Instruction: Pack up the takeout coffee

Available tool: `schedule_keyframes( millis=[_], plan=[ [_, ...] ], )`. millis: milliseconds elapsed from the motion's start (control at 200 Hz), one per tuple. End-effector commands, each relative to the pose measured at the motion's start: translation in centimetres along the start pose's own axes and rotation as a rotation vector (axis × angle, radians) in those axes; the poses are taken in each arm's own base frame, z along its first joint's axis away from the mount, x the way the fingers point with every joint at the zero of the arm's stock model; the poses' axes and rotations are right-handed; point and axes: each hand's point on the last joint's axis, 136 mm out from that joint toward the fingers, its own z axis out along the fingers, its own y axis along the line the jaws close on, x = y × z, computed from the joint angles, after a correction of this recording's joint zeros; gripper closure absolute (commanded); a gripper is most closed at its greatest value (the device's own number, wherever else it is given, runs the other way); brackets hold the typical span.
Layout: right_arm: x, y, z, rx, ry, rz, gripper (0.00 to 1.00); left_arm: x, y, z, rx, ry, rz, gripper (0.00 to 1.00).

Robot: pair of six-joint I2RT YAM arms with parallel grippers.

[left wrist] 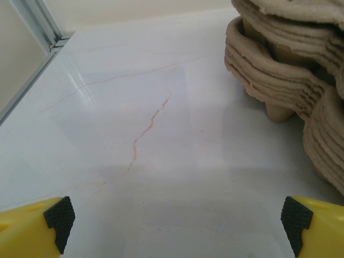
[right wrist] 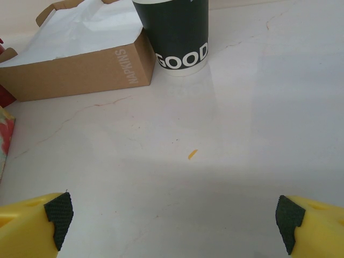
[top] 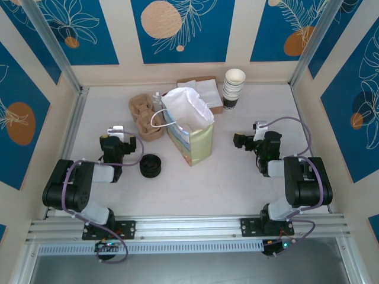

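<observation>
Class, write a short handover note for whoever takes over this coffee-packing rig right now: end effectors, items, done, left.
Left end effector: open, empty, facing the stack of cup carriers.
Right end effector: open, empty, facing the cup stack and napkin box.
Paper bag stands open mid-table; black lids lie beside it, nearer the left arm.
Done: nothing evident.
Left: getting the takeout coffee into the bag.

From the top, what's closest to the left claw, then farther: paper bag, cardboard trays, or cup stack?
1. Cardboard trays, just ahead-right of the left claw.
2. Paper bag, in the middle.
3. Cup stack, far back right.
</observation>
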Motion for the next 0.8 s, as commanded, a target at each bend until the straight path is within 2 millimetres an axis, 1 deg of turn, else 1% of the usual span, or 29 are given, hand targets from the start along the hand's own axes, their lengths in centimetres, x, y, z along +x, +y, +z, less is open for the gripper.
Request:
schedule_keyframes(
  millis=[0,75,170,215,280,370,410,450,475,480,505,520,550,575,580,590,595,620,645,650,655,685,715,750,755,795],
  plan=[
    [-2.4,-0.8,-0.7,0.036,-0.048,0.015,0.01,-1.7,0.6,-0.9,-0.015,-0.048,-0.013,0.0],
    [-3.1,-1.3,-1.2,0.054,-0.044,0.044,0.01,-2.5,2.3,-1.7,-0.102,-0.02,-0.045,0.0],
    [-4.2,-1.6,-2.0,0.072,-0.042,0.063,0.01,-3.9,3.2,-2.9,-0.134,-0.016,-0.042,0.0],
    [-4.8,-2.2,-2.4,0.111,-0.047,0.081,0.01,-4.6,3.8,-3.6,-0.155,-0.012,-0.043,0.0],
    [-5.8,-3.4,-3.4,0.183,-0.068,0.156,0.01,-5.8,4.7,-4.7,-0.195,-0.007,-0.059,0.0],
    [-7.1,-4.2,-5.0,0.221,-0.08,0.242,0.01,-7.6,5.7,-6.6,-0.223,-0.006,-0.095,0.0],
    [-8.3,-4.9,-5.9,0.263,-0.091,0.3,0.01,-8.6,6.3,-7.6,-0.237,-0.004,-0.128,0.0],
    [-8.8,-5.3,-6.7,0.296,-0.072,0.366,0.01,-9.8,6.6,-8.7,-0.241,-0.004,-0.164,0.0],
    [-9.6,-5.5,-7.2,0.306,-0.067,0.407,0.01,-10.5,6.8,-9.3,-0.242,-0.003,-0.187,0.0],
    [-9.9,-5.5,-7.2,0.305,-0.071,0.413,0.01,-10.7,6.9,-9.5,-0.242,-0.006,-0.194,0.0],
    [-10.0,-5.5,-7.6,0.311,-0.043,0.453,0.01,-11.3,7.1,-10.2,-0.247,-0.003,-0.222,0.0],
    [-10.8,-5.5,-7.8,0.313,-0.041,0.472,0.01,-11.9,7.3,-10.6,-0.25,-0.007,-0.247,0.0],
    [-11.4,-5.5,-8.2,0.322,-0.013,0.522,0.01,-12.4,7.6,-11.4,-0.26,0.013,-0.284,0.0],
    [-12.4,-5.3,-8.4,0.311,0.001,0.553,0.01,-13.0,7.9,-12.1,-0.268,0.025,-0.319,0.0],
    [-12.2,-5.3,-8.5,0.311,0.016,0.561,0.01,-13.1,8.0,-12.2,-0.271,0.027,-0.327,0.0],
    [-12.6,-5.1,-8.6,0.303,0.025,0.57,0.01,-13.2,8.1,-12.5,-0.278,0.036,-0.338,0.0],
    [-12.5,-5.0,-8.6,0.301,0.038,0.579,0.01,-13.3,8.2,-12.6,-0.279,0.038,-0.346,0.0],
    [-13.3,-4.6,-8.6,0.276,0.059,0.594,0.01,-13.8,8.4,-13.2,-0.288,0.057,-0.375,0.0],
    [-14.4,-4.1,-8.7,0.254,0.077,0.606,0.01,-14.1,8.4,-13.6,-0.284,0.078,-0.387,0.0],
    [-14.2,-4.1,-8.6,0.254,0.087,0.61,0.01,-14.2,8.3,-13.7,-0.282,0.083,-0.387,0.0],
    [-14.6,-4.0,-8.6,0.246,0.085,0.61,0.01,-14.4,8.3,-13.8,-0.279,0.084,-0.389,0.0],
    [-15.2,-3.5,-8.4,0.224,0.116,0.627,0.01,-14.7,8.2,-14.2,-0.272,0.109,-0.396,0.0],
    [-16.4,-2.9,-8.2,0.189,0.124,0.633,0.01,-15.1,8.2,-14.8,-0.267,0.129,-0.413,0.0],
    [-17.0,-2.5,-7.9,0.173,0.15,0.652,0.01,-15.6,7.9,-15.3,-0.245,0.15,-0.421,0.0],
    [-17.3,-2.4,-7.9,0.17,0.146,0.653,0.01,-15.7,7.9,-15.4,-0.241,0.151,-0.421,0.0],
    [-18.2,-2.2,-7.5,0.157,0.164,0.675,0.0,-16.2,7.3,-15.9,-0.195,0.168,-0.421,0.0]
  ],
)
